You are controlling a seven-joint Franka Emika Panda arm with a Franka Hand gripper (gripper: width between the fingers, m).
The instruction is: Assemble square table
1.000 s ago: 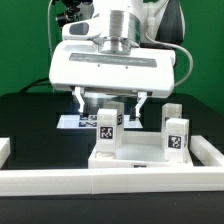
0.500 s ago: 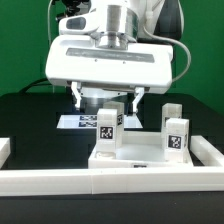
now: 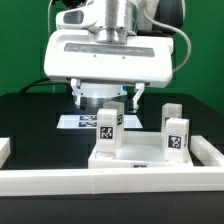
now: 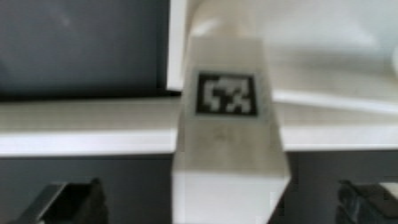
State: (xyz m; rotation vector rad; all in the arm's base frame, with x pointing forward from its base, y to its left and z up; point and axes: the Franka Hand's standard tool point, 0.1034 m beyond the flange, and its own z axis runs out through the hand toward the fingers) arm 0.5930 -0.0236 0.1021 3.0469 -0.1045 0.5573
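The square table's white tabletop lies upside down inside the border wall, with several white tagged legs standing on it. The front leg on the exterior view's left stands just below my gripper. A second leg and one behind it stand on the exterior view's right. My gripper is open and holds nothing; its fingers hang above the legs' tops. In the wrist view the tagged leg stands upright between my fingertips, with a gap on both sides, and the gripper is centred over it.
The long white border wall runs along the front and up both sides. The marker board lies flat on the black table behind the tabletop. A green wall is behind the arm.
My open gripper has moved straight up, away from the leg on the exterior view's left. The legs and tabletop have stayed put.
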